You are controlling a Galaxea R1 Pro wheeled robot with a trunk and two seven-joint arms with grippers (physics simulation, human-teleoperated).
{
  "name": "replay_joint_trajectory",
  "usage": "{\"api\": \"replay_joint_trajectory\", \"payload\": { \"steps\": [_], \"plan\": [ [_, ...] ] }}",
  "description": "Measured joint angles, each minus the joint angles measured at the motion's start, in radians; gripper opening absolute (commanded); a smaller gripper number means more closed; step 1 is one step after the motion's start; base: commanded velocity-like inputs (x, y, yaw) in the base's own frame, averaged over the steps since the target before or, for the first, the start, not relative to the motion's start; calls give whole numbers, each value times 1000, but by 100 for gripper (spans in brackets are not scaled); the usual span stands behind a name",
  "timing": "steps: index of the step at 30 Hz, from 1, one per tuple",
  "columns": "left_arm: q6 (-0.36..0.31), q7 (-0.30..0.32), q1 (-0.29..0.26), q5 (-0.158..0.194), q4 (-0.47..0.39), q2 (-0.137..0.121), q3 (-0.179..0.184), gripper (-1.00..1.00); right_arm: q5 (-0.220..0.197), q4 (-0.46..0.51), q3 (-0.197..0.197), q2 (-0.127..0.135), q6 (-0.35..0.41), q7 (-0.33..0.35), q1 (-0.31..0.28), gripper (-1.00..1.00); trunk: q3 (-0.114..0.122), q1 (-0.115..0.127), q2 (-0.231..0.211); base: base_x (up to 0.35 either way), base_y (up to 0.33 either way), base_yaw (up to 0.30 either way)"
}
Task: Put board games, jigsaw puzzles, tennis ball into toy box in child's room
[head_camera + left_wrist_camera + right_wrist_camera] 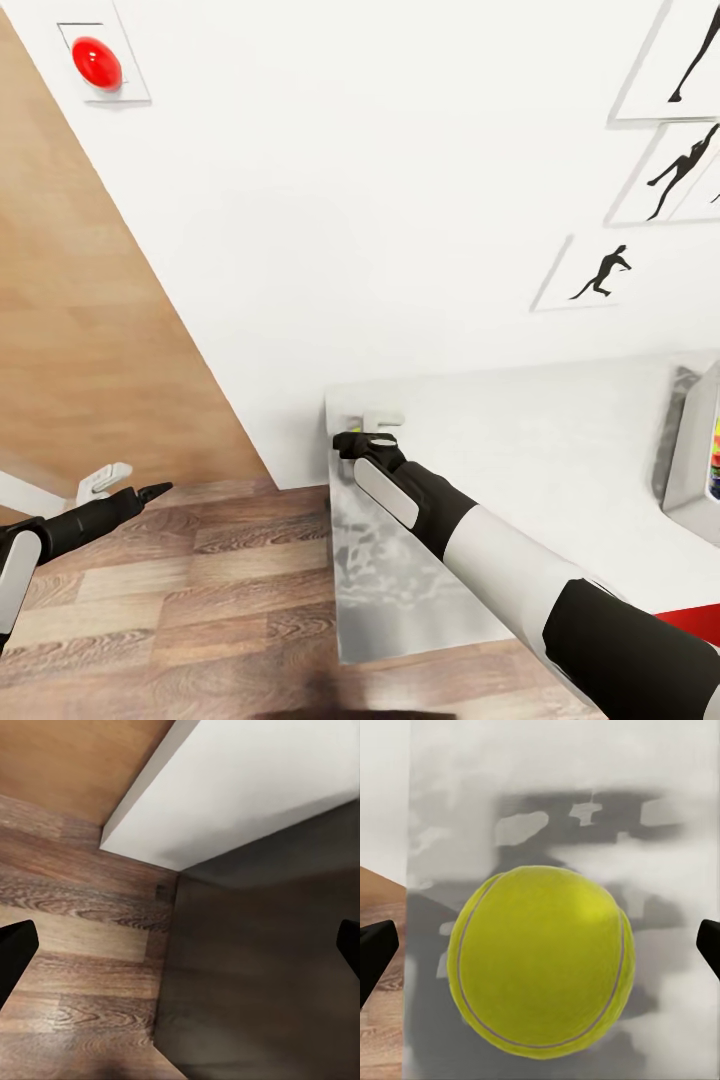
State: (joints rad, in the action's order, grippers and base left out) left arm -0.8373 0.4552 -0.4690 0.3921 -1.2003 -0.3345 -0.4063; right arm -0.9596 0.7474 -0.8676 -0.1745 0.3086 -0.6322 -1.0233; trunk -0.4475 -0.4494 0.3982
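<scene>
Right pincer (540,952): spread wide about tennis ball (540,960), not gripped
Left pincer (180,945): wide, empty
Risk: ball nudged off table (520,440) edge

Red round light (97,62) on wall plate, brown wooden door (90,330)

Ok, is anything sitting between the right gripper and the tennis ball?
Nothing visible. In the right wrist view the tennis ball lies on the table directly ahead of the open right gripper, between its fingertips, with no object in front of it.
</scene>
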Motion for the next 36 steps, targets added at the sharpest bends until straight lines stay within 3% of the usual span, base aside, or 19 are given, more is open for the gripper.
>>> {"api": "replay_joint_trajectory", "payload": {
  "steps": [22, 23, 36],
  "plan": [
    [1, 0, 0, -1, 0, 2, 0, 100, -2, -1, -1, 0, 8, 1, 0, 100, 0, 0, 0, 0, 10, 0],
    [1, -1, 0, -1, 0, 3, 0, 100, -2, -1, -1, 0, 8, 1, 0, -100, 0, 0, 0, 0, 2, 0],
    [1, -1, 0, -1, 0, 3, 0, 100, 8, -7, -1, 0, 10, 1, -1, -100, 0, 0, 0, 0, 0, 0]
  ]
}}
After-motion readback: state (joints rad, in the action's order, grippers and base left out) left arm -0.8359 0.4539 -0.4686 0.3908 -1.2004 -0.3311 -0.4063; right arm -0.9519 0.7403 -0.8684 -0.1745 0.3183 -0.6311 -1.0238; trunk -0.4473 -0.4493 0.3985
